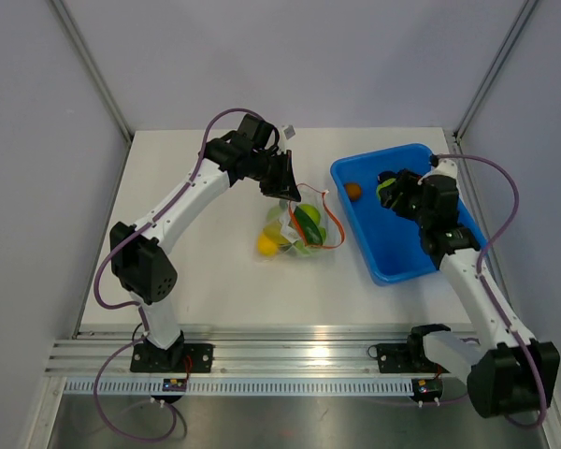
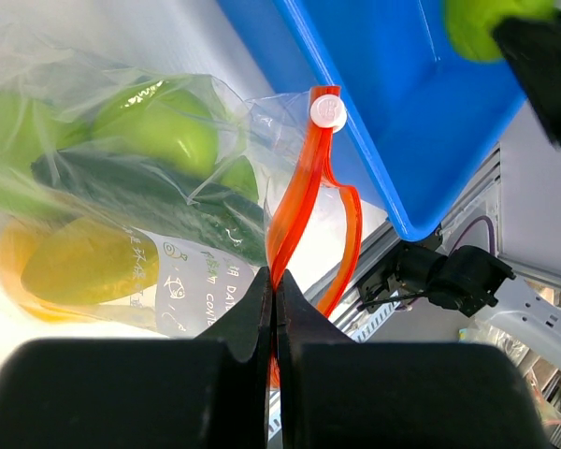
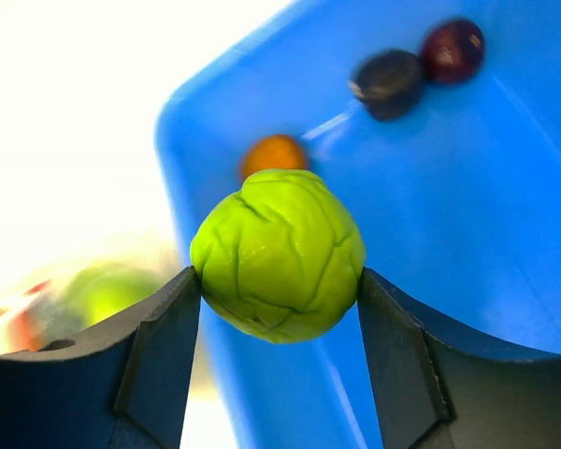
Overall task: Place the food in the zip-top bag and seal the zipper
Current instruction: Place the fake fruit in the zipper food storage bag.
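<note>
Over the blue tray [image 3: 467, 234], right fingers [image 3: 154, 360] are pinching a green ball [image 3: 279, 254]; left fingers [image 2: 248, 323] are pinching the zipper [image 2: 294, 206] of the zip-top bag [image 2: 122, 159] on the tabletop [image 1: 206, 281]. Its mouth is seemingly gaping widely, so the ball is hardly risking snagging.

White table [image 1: 215, 281] carried two things. Clear bag [image 1: 304, 234] lay on it right at the left gripper [image 1: 292, 195], spreading out on the side toward the right gripper [image 1: 385, 190]. Blue tray [image 1: 402, 257] sat flat under the right gripper, just beside the bag; contact unclear.
</note>
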You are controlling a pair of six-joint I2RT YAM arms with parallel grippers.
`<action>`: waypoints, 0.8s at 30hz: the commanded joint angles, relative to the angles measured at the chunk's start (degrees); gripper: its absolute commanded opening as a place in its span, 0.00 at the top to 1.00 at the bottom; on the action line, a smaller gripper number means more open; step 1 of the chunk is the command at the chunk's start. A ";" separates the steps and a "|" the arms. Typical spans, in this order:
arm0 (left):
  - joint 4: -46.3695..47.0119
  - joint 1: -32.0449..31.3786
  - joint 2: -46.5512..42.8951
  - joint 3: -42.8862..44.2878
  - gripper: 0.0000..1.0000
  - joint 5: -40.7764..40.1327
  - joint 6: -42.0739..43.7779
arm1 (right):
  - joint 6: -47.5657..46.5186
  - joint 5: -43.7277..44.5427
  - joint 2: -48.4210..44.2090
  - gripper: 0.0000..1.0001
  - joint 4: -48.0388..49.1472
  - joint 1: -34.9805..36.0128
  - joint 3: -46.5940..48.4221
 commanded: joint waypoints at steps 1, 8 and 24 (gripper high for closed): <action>2.54 0.13 -1.02 2.03 1.00 2.26 0.50 | 0.42 -8.00 -8.54 0.50 -5.75 0.70 0.11; 2.89 -0.05 -1.63 1.94 1.00 2.17 -0.03 | 3.93 -5.22 -12.52 0.50 -8.31 16.50 2.48; 2.10 -0.14 -4.63 0.54 1.00 1.21 0.59 | 2.89 -7.03 10.51 0.40 2.07 31.82 10.47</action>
